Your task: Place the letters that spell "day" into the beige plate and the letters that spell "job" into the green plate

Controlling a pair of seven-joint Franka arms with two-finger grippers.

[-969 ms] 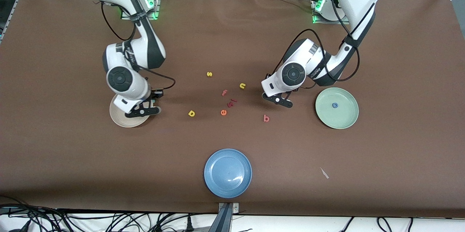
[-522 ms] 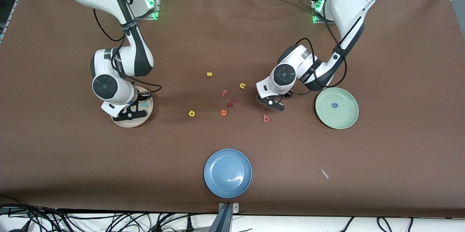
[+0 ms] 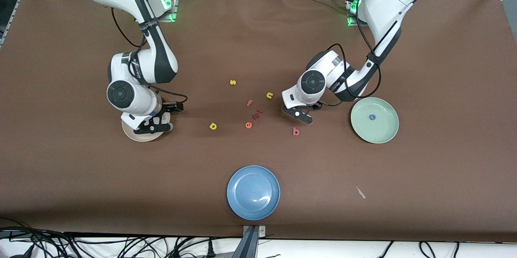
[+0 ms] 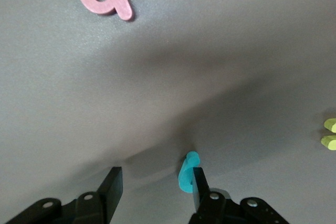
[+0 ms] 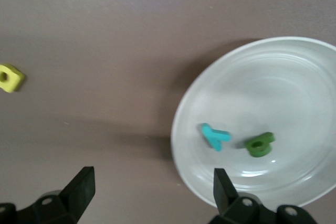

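My right gripper (image 3: 151,126) hangs open over the beige plate (image 3: 137,137), nothing between its fingers. In the right wrist view the beige plate (image 5: 294,72) holds the teal "y" (image 5: 215,136) and the dark green "d" (image 5: 260,144). The yellow "a" (image 3: 213,126) lies on the table beside that plate. My left gripper (image 4: 155,176) is low over the table, jaws apart, and the teal "j" (image 4: 186,172) rests against the inner face of one finger. The salmon "b" (image 3: 296,131) lies near it. The blue "o" (image 3: 372,117) sits in the green plate (image 3: 383,133).
Loose letters lie mid-table: yellow "s" (image 3: 232,82), yellow "n" (image 3: 269,95), salmon "f" (image 3: 249,103), orange "e" (image 3: 248,125) and small red pieces (image 3: 257,113). A blue plate (image 3: 253,192) stands nearest the front camera.
My right gripper opened and let the teal "y" drop into the beige plate. My left gripper shifted toward the loose letters, came lower and narrowed its jaws.
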